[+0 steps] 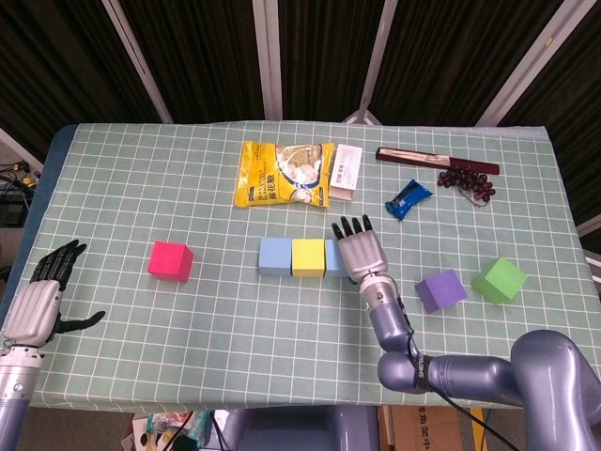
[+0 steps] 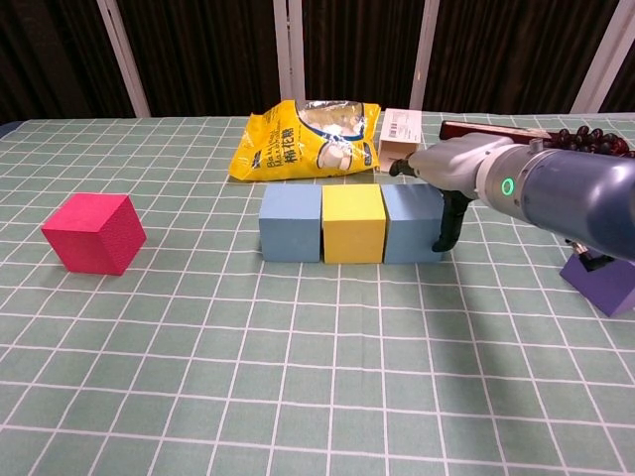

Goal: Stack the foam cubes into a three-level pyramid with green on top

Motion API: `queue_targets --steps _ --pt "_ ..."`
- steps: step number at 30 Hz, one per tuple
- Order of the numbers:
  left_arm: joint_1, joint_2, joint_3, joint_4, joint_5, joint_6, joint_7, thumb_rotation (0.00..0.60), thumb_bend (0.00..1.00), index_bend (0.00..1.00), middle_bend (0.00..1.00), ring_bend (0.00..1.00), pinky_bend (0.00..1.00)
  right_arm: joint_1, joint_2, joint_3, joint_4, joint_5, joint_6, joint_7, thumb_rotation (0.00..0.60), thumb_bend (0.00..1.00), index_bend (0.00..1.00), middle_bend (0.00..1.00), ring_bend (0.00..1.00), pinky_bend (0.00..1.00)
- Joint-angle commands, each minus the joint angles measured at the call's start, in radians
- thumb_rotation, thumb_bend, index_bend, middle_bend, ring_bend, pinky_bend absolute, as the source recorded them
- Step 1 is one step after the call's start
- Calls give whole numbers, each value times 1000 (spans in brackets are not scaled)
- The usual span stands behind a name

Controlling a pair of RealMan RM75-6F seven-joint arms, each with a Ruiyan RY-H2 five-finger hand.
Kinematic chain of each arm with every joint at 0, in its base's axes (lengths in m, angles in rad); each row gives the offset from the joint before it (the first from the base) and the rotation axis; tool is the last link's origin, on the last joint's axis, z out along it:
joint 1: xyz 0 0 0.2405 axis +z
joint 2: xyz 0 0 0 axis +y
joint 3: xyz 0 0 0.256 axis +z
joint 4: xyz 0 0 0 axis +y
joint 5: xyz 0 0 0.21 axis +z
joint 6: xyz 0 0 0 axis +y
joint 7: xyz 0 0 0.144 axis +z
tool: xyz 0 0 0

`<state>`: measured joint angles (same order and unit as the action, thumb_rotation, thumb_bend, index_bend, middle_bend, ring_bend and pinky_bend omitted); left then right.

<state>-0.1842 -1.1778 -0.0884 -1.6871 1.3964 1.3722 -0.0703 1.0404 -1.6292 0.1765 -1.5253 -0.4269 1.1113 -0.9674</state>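
We take this for a lab or test room set up for robot work. Our tabletop (image 1: 188, 329) wears a green checked cloth, and behind its far edge hang black curtains (image 1: 197, 56) on slanted metal frame bars (image 1: 269, 56). Loose cables (image 1: 14, 174) trail off the left edge, and a cardboard box (image 1: 423, 427) sits on the floor below the near edge.

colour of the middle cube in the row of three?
Yellow, between two light blue cubes; clearest in the chest view.
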Motion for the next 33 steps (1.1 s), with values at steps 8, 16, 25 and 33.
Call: queue_targets --steps 8,16,25,33 --pt "1 -1 -1 3 -2 2 -1 600 85 0 4 0 0 -21 41 10 -92 -5 54 7 600 228 0 0 21 0" --pt "4 -3 -1 6 6 13 3 600 84 0 4 0 0 -88 147 -13 -283 -63 129 57 600 227 0 14 16 0" --pt "4 -14 0 12 22 28 18 600 84 0 4 0 0 -187 261 -79 -425 -173 177 146 600 228 0 76 16 0" --pt "1 -23 -1 15 26 30 29 600 84 0 4 0 0 -229 291 -105 -461 -197 160 195 600 228 0 153 43 0"
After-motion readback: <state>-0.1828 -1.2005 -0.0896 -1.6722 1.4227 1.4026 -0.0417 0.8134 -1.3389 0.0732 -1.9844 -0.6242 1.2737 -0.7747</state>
